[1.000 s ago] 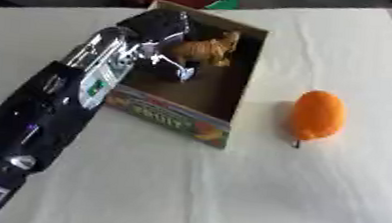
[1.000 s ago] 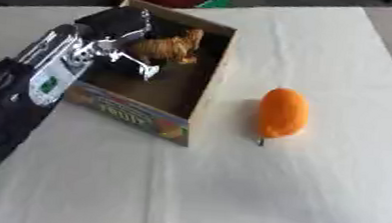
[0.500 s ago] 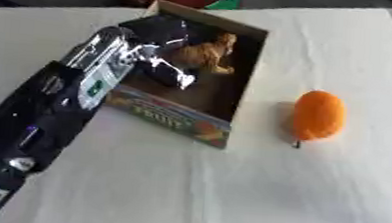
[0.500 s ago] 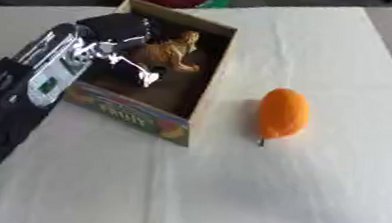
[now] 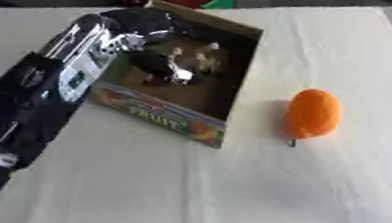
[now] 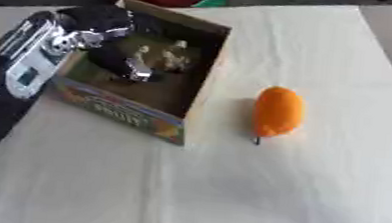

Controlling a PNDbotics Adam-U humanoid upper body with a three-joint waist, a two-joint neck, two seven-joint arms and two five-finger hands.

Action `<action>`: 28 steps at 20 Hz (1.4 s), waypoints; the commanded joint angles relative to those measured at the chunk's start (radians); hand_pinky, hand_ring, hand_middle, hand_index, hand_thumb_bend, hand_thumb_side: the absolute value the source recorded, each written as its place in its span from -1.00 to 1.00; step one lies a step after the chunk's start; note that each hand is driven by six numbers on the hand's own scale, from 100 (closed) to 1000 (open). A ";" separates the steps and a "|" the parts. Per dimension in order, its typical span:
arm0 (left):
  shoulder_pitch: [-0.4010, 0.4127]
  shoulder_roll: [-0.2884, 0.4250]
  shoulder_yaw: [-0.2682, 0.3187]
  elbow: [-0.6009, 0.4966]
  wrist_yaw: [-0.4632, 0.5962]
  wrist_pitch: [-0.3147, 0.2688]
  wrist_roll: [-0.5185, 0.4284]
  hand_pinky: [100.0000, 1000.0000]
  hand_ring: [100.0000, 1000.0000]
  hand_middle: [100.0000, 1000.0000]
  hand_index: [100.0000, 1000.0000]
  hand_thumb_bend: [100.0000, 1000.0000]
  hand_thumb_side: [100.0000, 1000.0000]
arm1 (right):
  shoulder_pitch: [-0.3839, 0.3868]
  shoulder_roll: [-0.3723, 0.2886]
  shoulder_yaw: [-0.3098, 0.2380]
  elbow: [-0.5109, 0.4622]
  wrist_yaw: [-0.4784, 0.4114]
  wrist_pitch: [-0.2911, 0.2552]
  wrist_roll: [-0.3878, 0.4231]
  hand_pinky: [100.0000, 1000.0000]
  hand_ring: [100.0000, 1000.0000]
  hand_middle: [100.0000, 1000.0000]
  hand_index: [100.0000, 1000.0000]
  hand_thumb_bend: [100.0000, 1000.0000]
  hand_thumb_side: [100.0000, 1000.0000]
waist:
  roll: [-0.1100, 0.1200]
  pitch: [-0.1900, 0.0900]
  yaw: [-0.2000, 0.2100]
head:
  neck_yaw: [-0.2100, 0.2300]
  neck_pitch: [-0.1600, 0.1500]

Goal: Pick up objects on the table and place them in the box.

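The left hand (image 5: 164, 66) is seen inside the box (image 5: 200, 121), blurred; whether its fingers are curled or straight cannot be told. A tan object (image 6: 170, 56), partly hidden, lies in the box. An orange object (image 5: 311, 114) rests on the counter (image 5: 228, 196), just beside the box.

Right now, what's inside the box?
Inside the box the left hand reaches down over a tan toy, blurred. Whether its fingers hold the toy cannot be told, and the floor beneath the hand is covered. The orange object lies outside on the table.
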 commanded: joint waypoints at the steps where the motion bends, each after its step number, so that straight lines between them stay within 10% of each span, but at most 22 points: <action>1: -0.013 0.040 0.029 -0.044 0.030 0.012 0.010 0.30 0.77 0.70 0.85 -0.08 0.78 | -0.003 -0.022 -0.010 -0.014 -0.006 0.005 -0.002 0.43 1.00 0.16 0.57 -1.00 0.62 | -0.003 -0.030 0.003 | -0.009 0.010; 16: 0.102 0.134 0.146 -0.404 0.374 0.155 0.096 0.21 0.53 0.50 0.68 -0.85 0.63 | -0.013 -0.074 -0.007 -0.014 -0.006 0.006 -0.017 0.44 1.00 0.21 0.59 -1.00 0.56 | -0.016 -0.064 0.057 | -0.048 0.047; 22: 0.247 0.183 0.235 -0.638 0.533 0.295 0.351 0.22 0.46 0.44 0.69 -1.00 0.56 | -0.037 -0.148 0.005 -0.014 0.022 0.006 -0.024 0.46 1.00 0.32 0.64 -1.00 0.48 | -0.035 -0.081 0.095 | -0.066 0.064; 28: 0.435 0.191 0.278 -0.663 0.620 0.207 0.687 0.18 0.42 0.41 0.65 -1.00 0.46 | -0.070 -0.238 0.027 -0.012 0.091 0.006 0.005 0.52 1.00 0.45 0.71 -1.00 0.39 | -0.059 -0.081 0.122 | -0.088 0.063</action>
